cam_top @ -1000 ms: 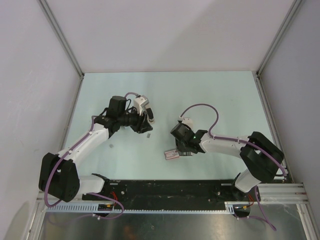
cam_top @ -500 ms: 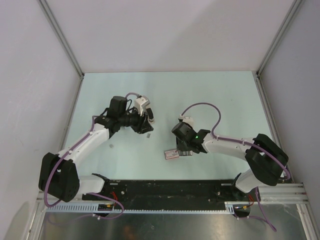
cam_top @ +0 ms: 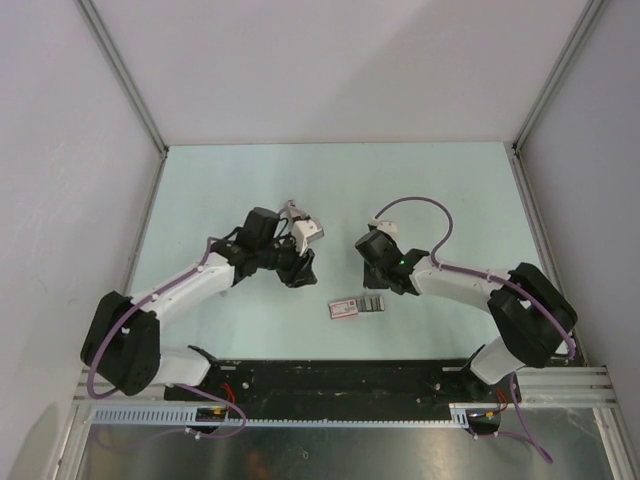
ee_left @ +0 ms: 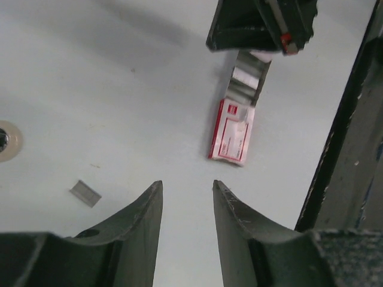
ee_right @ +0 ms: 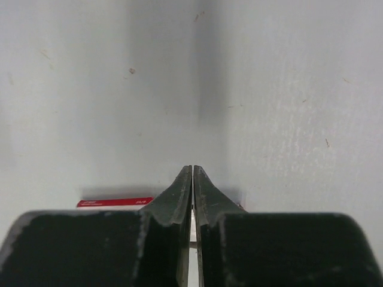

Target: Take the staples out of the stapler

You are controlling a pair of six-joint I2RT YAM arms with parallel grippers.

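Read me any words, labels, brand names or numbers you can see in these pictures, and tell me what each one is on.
Nothing here can actually be read.
Pale top of the stapler: a red and white label with small print, too blurred to read.
Red edge of the stapler in the right wrist view: a line of tiny white lettering, too small to read.
No other writing shows in any view.

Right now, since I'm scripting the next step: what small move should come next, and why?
Probably lower the left jaws onto the stapler to pin it. They stand open and empty, aimed at it; the staples lie at its end, and the right jaws are shut by their far end.
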